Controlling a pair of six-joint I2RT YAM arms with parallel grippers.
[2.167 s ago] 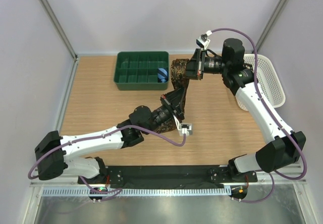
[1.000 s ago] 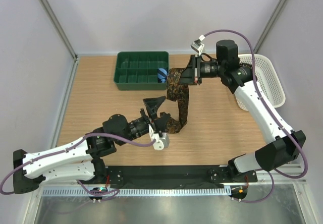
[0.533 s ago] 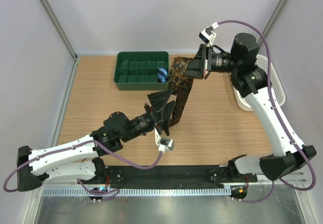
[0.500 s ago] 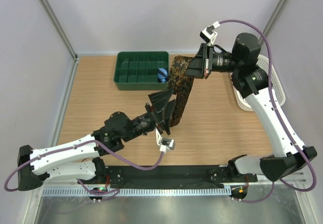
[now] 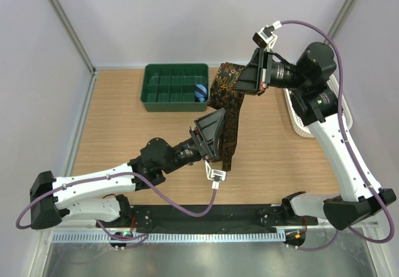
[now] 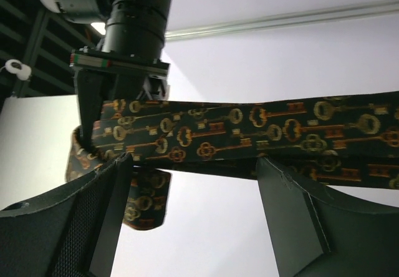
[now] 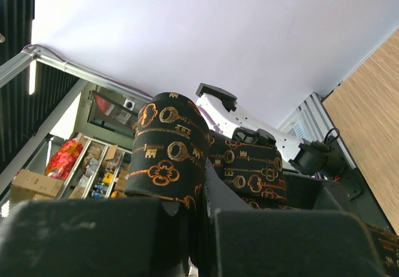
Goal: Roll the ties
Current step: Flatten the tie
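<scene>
Tie (image 5: 225, 90) clamped in right jaws, its strip across wide-open left jaws' tips.

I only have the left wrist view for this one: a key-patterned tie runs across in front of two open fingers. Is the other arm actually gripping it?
Observer: Yes. The right wrist view shows the right gripper shut on the tie, with a folded loop standing above its fingers.
Operator: Where does the rest of the tie go?
Observer: From above, it hangs down from that grip past the left gripper. Its lower end is close to the table; I cannot tell whether it touches.
Operator: Is anything rolled already?
Observer: One small blue roll sits in a right-end compartment of the green tray.
</scene>
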